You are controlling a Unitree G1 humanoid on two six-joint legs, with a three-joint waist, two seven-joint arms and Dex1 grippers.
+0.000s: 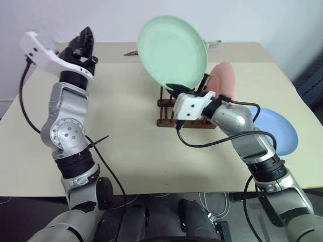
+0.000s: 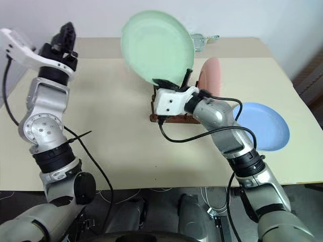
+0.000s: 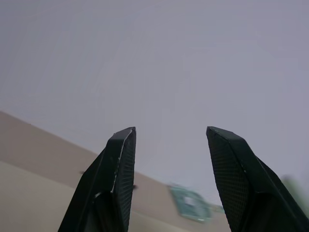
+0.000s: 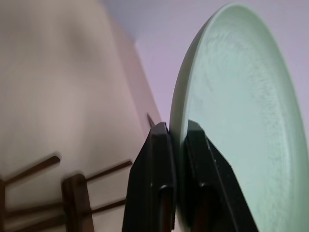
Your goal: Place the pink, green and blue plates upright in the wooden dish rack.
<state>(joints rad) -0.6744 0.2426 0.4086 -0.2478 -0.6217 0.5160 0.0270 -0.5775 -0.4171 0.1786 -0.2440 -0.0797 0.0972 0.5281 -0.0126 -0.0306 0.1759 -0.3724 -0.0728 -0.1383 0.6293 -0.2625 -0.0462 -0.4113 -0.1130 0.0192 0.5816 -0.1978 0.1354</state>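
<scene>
The green plate point(image 1: 171, 50) is held up on edge, just above the wooden dish rack point(image 1: 165, 114), its face turned toward me. My right gripper point(image 1: 175, 89) is shut on its lower rim; in the right wrist view the two fingers point(image 4: 154, 159) pinch the rim from both sides. The pink plate point(image 1: 224, 79) stands upright in the rack behind my right hand. The blue plate point(image 1: 276, 132) lies flat on the table at the right. My left gripper point(image 1: 84, 42) is raised high at the left, open, with nothing between its fingers point(image 3: 120, 154).
The beige table point(image 1: 126, 146) has bare room left of and in front of the rack. A small greenish object point(image 1: 215, 44) and a thin dark item point(image 1: 132, 52) lie at the far edge. A black cable hangs from each arm.
</scene>
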